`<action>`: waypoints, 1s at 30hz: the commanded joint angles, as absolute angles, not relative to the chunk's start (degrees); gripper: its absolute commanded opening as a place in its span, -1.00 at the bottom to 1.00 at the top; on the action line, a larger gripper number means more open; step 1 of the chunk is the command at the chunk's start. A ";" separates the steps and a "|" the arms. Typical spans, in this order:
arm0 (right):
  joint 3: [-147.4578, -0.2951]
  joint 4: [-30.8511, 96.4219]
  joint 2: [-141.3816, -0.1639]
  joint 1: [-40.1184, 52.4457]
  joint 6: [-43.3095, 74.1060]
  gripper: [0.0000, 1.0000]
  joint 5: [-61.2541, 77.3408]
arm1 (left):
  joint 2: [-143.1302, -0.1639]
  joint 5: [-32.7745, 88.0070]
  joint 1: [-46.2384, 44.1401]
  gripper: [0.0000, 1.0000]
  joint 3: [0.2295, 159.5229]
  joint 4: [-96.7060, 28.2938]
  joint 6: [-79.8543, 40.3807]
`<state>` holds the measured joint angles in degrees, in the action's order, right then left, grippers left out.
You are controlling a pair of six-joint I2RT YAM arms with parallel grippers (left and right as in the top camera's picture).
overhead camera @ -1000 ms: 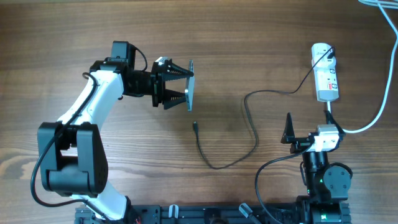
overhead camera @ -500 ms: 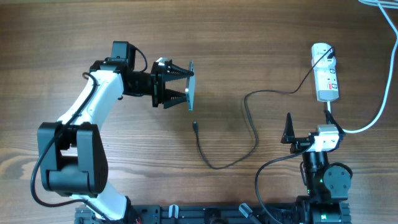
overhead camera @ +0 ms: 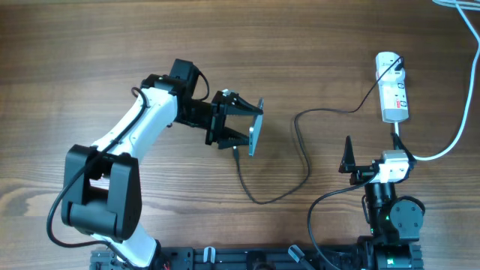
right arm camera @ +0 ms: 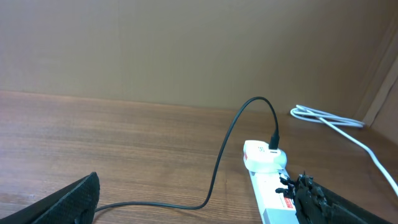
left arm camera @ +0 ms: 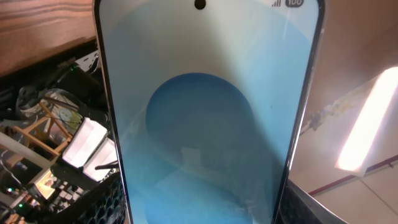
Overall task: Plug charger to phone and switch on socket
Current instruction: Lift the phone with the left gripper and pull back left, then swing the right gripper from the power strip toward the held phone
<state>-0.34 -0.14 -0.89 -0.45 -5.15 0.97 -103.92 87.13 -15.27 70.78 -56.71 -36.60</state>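
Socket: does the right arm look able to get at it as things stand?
Probably yes: the open right gripper faces the socket, which lies close ahead with its white cord between; only the charger is plugged into its far end.

Left arm (overhead camera: 127,131): white shell links, black joint housings, thin black cable looped beside the base. Right arm (overhead camera: 394,214): black joints, white wrist block, black cable arcing alongside. Left gripper (overhead camera: 252,127) and right gripper (right arm camera: 196,186): black, tapered triangular fingers.

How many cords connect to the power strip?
2. The white charger plugs into the socket's far end and its black cable trails left; the thick white cord leaves its near end, curving off right. None seems hidden.
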 commanded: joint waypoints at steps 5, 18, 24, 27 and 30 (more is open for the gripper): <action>-0.30 -0.36 -0.43 -0.19 -4.40 0.99 0.01 | -101.89 89.73 -14.98 0.10 72.07 -56.23 -36.51; -0.30 -0.54 -0.43 -0.19 -4.32 1.00 0.05 | -101.89 85.36 -15.00 0.10 72.07 -54.92 -40.27; -1.02 -0.14 -0.43 -0.19 5.61 0.99 18.63 | -101.89 76.73 -15.00 -0.11 72.07 -50.74 -31.68; -3.53 1.08 -1.74 -0.19 7.53 0.99 18.50 | -101.89 70.87 -15.00 -0.09 72.07 -48.05 -31.66; -10.94 3.33 -7.33 -0.19 9.04 0.99 18.55 | -101.89 65.21 -15.00 -0.08 72.07 -43.20 -31.00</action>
